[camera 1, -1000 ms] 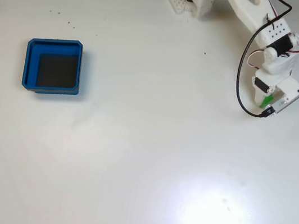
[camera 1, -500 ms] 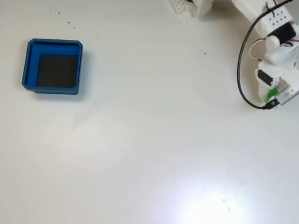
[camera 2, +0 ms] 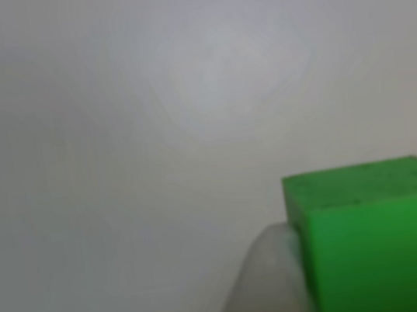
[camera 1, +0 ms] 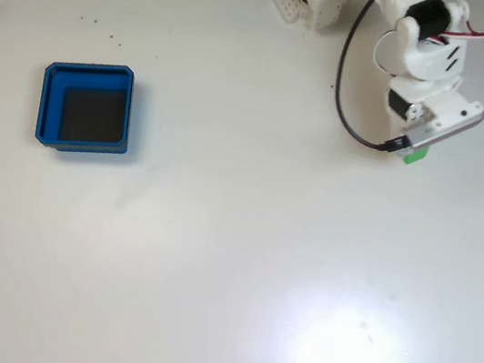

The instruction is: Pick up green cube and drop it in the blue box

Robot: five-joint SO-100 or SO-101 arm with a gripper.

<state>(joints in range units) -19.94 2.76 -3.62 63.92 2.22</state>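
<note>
The hand (camera 1: 412, 151) is clamped on the green cube (camera 1: 416, 155) at the upper right of the bench (camera 1: 229, 262) in the fixed view. A small part of the cube protrudes below the white hand body; the rest is covered by the arm. In the other view, the green cube (camera 2: 381, 236) occupies the lower right corner at close range, with one pale finger (camera 2: 264, 289) pressed against its left face. The opposing finger is outside that picture. The bench surface behind the cube is blurred and lies well beyond it, which indicates that the cube is raised clear of the bench and carried by the grip alone.

The grip appears to act on opposite side faces of the cube. Judged from these views, this keeps the top face level and leaves the underside free for a clean release.

The blue box (camera 1: 50, 105) stands at the left of the bench in the fixed view, well apart from the hand. Its open top faces upward, so a release from above is possible. The dark inner floor is bare; the box holds nothing.

Task status, as a judgement: pick-up is complete, and transfer across the bench to the box remains, followed by release above the floor.
</note>
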